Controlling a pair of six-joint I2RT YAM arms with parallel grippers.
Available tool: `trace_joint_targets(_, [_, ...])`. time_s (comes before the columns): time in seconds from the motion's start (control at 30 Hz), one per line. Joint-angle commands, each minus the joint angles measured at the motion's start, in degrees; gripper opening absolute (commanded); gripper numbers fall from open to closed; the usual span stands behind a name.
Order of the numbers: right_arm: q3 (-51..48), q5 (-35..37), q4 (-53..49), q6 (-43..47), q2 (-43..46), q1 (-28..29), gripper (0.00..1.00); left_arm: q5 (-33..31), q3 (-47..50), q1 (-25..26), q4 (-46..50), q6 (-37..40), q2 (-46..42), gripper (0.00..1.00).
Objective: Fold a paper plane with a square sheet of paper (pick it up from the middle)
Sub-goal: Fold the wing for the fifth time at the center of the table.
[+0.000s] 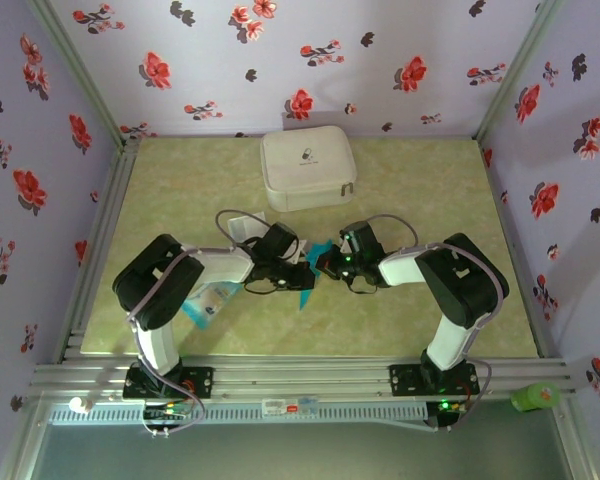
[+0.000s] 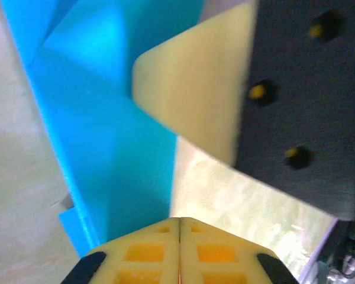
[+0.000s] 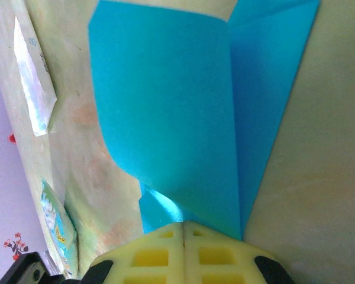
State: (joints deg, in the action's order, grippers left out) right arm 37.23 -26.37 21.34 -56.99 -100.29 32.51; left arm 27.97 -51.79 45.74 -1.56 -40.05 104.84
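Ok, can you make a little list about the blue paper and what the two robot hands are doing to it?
paper: blue paper, already folded, one long crease showing
where: middle of the table, between the two hands
right hand: shut on the blue paper
left hand: shut, tip at the paper's edge; grip unclear
also there: white case at the back, packet by the left arm
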Motion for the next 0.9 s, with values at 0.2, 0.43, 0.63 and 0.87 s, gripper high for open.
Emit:
trace_joint_targets(0.2, [0.37,4.38,-6.63,1.47,0.0,-0.16,0.05,-1.8,5.16,0.05,1.35,1.98,0.68,0.04])
trace_joint_targets(0.43, [2.45,8.22,-17.65,7.43,12.28,-1.46,0.06,-0.71,10.58,0.3,-1.2,2.89,-1.36,0.01])
trace_joint_targets(0.63, [-0.87,4.96,-12.51,6.22,15.49,-0.52,0.05,0.75,12.5,0.32,-3.58,2.59,-1.72,0.01])
trace_joint_targets(0.87, [1.55,2.18,-6.41,3.99,9.26,3.03,0.04,0.69,12.49,0.33,-3.8,2.39,-1.99,0.01])
